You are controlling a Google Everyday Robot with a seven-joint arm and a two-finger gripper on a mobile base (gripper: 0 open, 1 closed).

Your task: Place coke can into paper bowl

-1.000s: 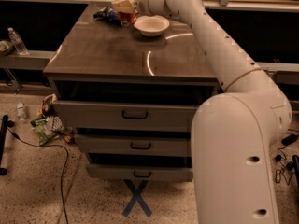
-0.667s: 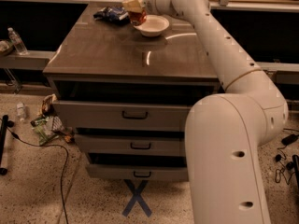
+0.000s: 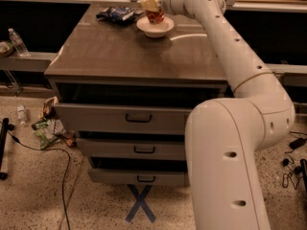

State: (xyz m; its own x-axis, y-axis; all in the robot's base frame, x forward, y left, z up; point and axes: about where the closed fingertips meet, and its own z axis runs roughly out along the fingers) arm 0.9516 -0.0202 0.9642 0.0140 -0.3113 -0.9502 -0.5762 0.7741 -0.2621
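Note:
The white paper bowl (image 3: 155, 28) sits at the back of the brown cabinet top (image 3: 124, 56). The orange-red coke can (image 3: 155, 16) hangs upright from my gripper, just above the bowl. My gripper (image 3: 150, 5) is right over the can, at the end of the white arm that reaches in from the right, and its pale fingers are closed around the can's top.
A dark blue snack bag (image 3: 115, 14) lies on the cabinet top just left of the bowl. The cabinet has three drawers (image 3: 139, 119), all slightly open. A water bottle (image 3: 17, 42) stands on a ledge at left. Litter and a cable lie on the floor.
The gripper has carried the can to the right and down, from beside the bowl to over it. The view has not changed.

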